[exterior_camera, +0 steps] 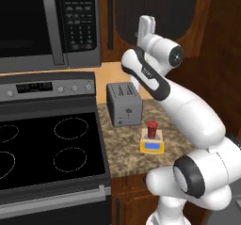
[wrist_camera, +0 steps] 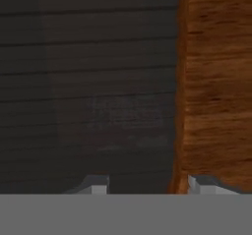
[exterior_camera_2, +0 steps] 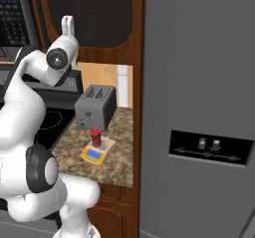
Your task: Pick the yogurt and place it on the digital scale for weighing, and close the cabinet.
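The pincer point(wrist_camera: 147, 186) is raised to the cabinet point(wrist_camera: 216, 81) door. In the hand view its two finger tips point(wrist_camera: 96, 185) stand apart at the bottom, with the dark arched panel and the red-brown wood frame close ahead; nothing lies between them. Whether the tips touch the door cannot be told, nor can the degree of opening be settled beyond a visible gap.

The yogurt point(exterior_camera: 152, 129) stands upright on the digital scale point(exterior_camera: 151, 145), which rests on the granite tabletop point(exterior_camera: 122, 144) just in front of the grey toaster point(exterior_camera: 124, 104).

The left base view adds the microwave point(exterior_camera: 47, 21), the black stove point(exterior_camera: 47, 144) and the cabinet's slim dark handle point(exterior_camera: 110, 19). The right base view adds the tall grey refrigerator point(exterior_camera_2: 199, 107) to the right of the tabletop, and shows the hand point(exterior_camera_2: 68, 27) pointing up against the dark panel of the door. The hand view gives the door surface alone, at close range.
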